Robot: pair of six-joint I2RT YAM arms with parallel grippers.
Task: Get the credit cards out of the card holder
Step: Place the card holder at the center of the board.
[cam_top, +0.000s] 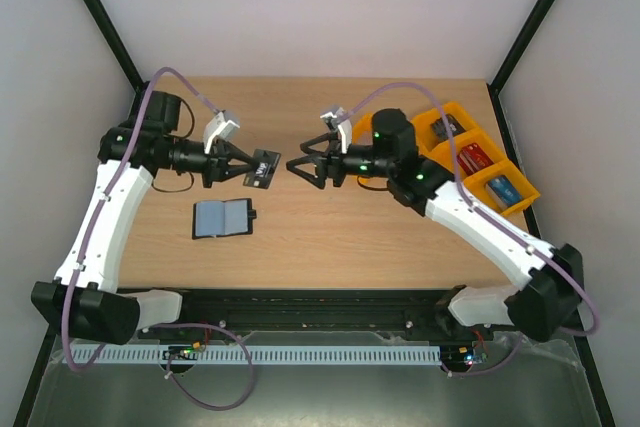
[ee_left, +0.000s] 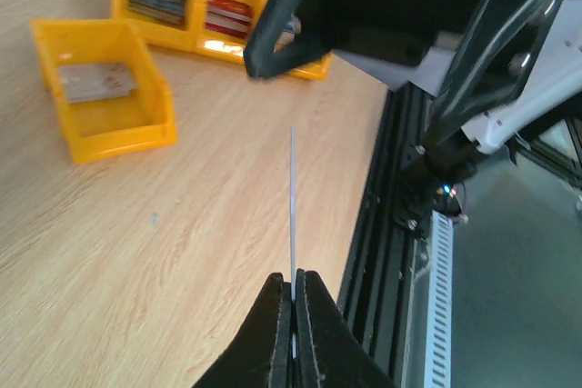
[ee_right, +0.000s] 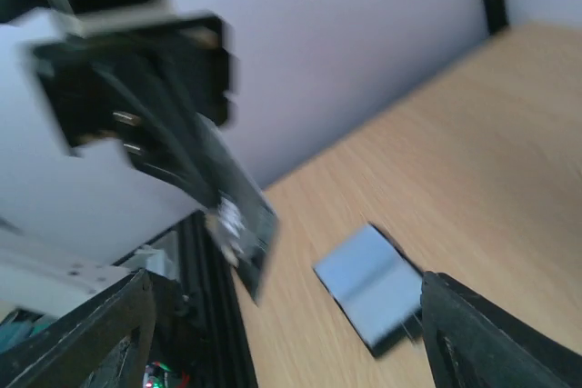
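Card (cam_top: pixel 263 168) (thin, stiff, likely slick) mid-frame: left gripper (cam_top: pixel 247 169) is pinching one edge; I'm eyeing its free edge, right gripper (cam_top: pixel 301 171) gaping.

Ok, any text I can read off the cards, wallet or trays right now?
Nothing is legible.
thin dark plastic card, in the jaws of the left gripper: pale print, too blurred to read.
red card and blue card in the orange plastic trays: print too small.
open black wallet: no text shows.
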